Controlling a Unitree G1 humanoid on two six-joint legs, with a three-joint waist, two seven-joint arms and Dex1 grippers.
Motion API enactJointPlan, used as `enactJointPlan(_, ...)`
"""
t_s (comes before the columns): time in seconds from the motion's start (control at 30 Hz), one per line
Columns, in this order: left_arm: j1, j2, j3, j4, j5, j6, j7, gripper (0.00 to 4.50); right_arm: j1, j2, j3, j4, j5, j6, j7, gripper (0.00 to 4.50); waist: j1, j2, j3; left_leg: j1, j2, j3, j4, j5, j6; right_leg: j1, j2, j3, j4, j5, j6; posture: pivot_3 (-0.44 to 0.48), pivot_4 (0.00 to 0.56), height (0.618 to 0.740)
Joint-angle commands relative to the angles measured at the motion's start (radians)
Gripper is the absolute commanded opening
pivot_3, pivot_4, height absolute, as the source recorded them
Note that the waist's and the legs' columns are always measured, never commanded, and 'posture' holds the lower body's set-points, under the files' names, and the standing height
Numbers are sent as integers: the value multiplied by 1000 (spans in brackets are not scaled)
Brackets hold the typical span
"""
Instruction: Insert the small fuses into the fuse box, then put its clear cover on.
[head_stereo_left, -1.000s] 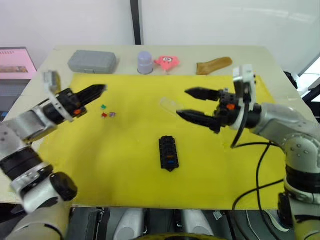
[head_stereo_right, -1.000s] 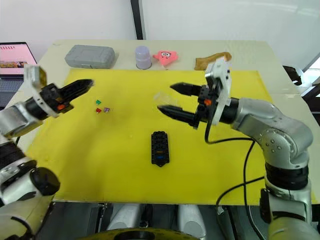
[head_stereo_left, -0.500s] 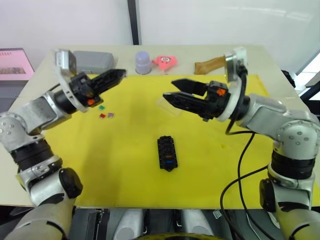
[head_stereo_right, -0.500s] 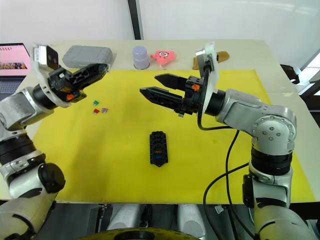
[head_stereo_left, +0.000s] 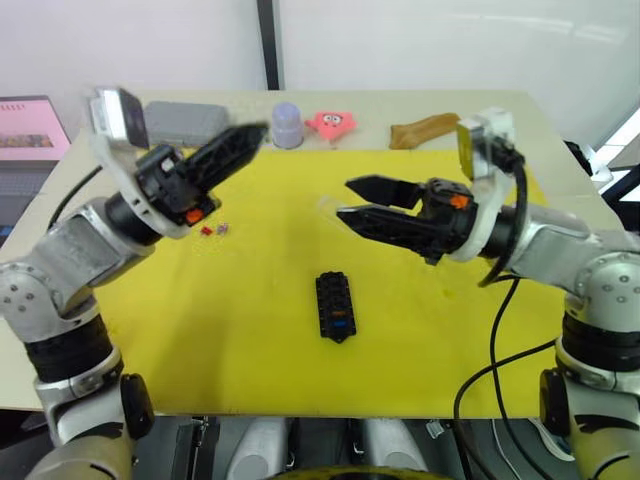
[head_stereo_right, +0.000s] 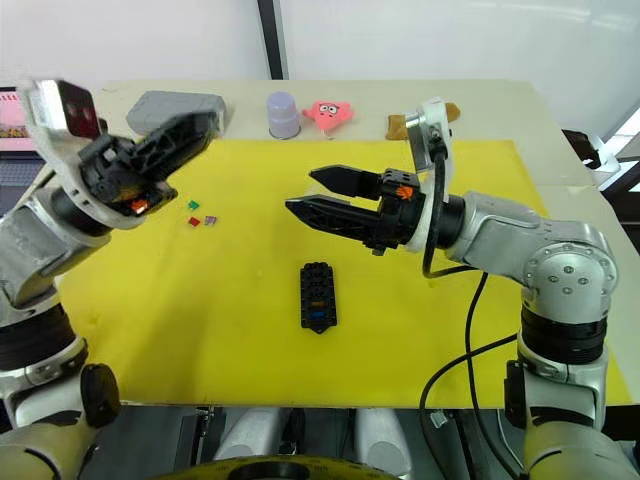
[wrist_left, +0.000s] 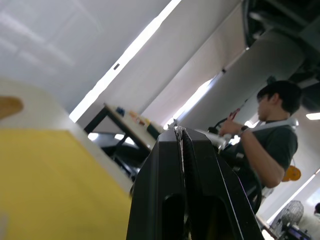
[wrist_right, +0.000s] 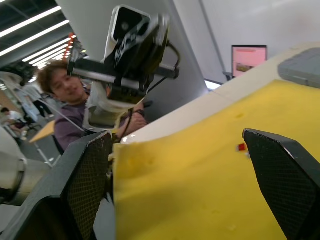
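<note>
Mid-mat on the yellow tabletop (head_stereo_left: 250, 330) lies the fuse box (head_stereo_left: 335, 305); small fuses (head_stereo_right: 200, 213) sit to its far left; left hand (head_stereo_left: 252, 136) clenched, raised above them; right hand (head_stereo_right: 300, 192) released, hovering beyond the box, clear cover (head_stereo_left: 328, 206) at its tips.

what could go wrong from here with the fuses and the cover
1. The loose small fuses are tiny and bunched together; the shut left gripper, raised above the mat, might scatter them in coming down.
2. The clear cover is barely visible behind the open right gripper, whose fingers could knock it.
3. The fuse box lies unheld, so pushing fuses in may slide it.
</note>
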Motion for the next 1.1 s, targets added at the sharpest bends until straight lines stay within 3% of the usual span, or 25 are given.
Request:
enactJointPlan(0.03, -79, -63, -42, -57, -18, -76, 92, 62, -29, 14, -17, 5, 64, -44, -40, 4500, 2, 0, 0, 0, 0, 0, 0, 0, 0, 0, 0, 0, 0, 0, 0, 0, 150, 740)
enactJointPlan(0.27, -110, -89, -42, -46, -18, -77, 127, 62, -43, 42, -15, 18, 128, -107, -119, 4500, -8, 0, 0, 1, 1, 0, -1, 0, 0, 0, 1, 0, 0, 0, 0, 0, 150, 740)
enactJointPlan(0.53, -304, -307, 94, 50, -18, -121, 344, 62, -91, 180, 1, 60, 143, -250, -355, 4500, -1, 0, 0, 0, 0, 0, 0, 0, 0, 0, 1, 0, 0, 0, 0, 0, 150, 740)
enactJointPlan(0.63, -348, -348, 143, 76, -18, -95, 391, 62, -108, 218, 12, 69, 114, -282, -401, 4500, -2, 0, 0, 0, 0, 0, 0, 0, 0, 0, 1, 0, 0, 0, 0, 0, 150, 740)
enactJointPlan(0.8, -342, -365, 152, 93, -18, -37, 381, 62, -152, 257, 25, 88, 61, -314, -439, 4500, -8, 0, 0, 0, 1, 1, 0, 0, 0, -1, 2, 0, 0, 0, 0, 0, 150, 740)
enactJointPlan(0.97, -282, -310, 131, 108, -18, 22, 347, 62, -168, 266, 37, 96, 20, -316, -439, 4500, -8, 0, 0, 0, 1, 1, 0, 0, 0, -1, 2, 0, 0, 0, 0, 0, 150, 740)
enactJointPlan(1.1, -178, -218, -62, 322, 22, 107, 192, 62, -148, 237, 33, 91, -5, -292, -424, 4500, -3, 0, 0, 1, 0, 0, -1, 0, 0, 0, 2, 0, 0, 0, 0, 0, 150, 740)
